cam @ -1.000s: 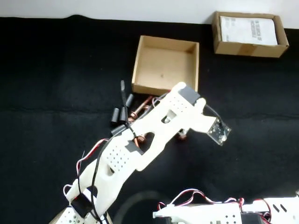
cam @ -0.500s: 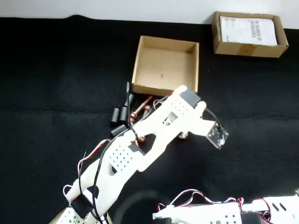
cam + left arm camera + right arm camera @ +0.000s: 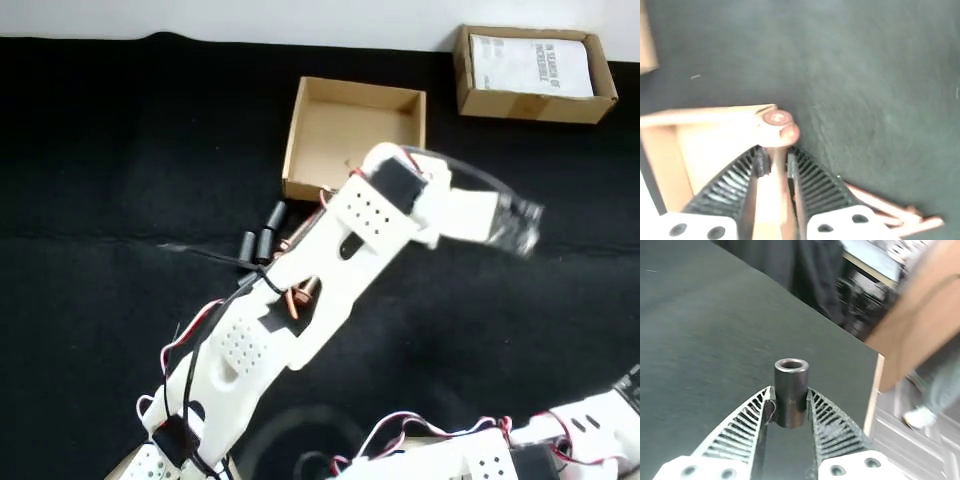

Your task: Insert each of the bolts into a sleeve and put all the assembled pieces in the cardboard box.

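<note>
**Copper bolt in one tool, dark sleeve in the other**

Left tool [image 3: 774, 152] is clamped on a copper bolt [image 3: 776, 119], gripped along the shank, the round head pointing away from the wrist; just past the head lies a corner of the open cardboard box [image 3: 700, 116]; a few loose bolts [image 3: 892, 212] lie together on the black surface [image 3: 870, 75] close by. Right tool [image 3: 790, 391] is closed tight on a dark sleeve [image 3: 791, 372], its hollow end facing the camera. Seen from above, the white left arm [image 3: 360, 230] stretches diagonally across the surface, its wrist beside the box's near wall; loose sleeves [image 3: 265, 242] lie grouped near the box's near left corner; a second box [image 3: 530, 105], holding a printed sheet [image 3: 530, 65], sits well apart at the far right.
</note>
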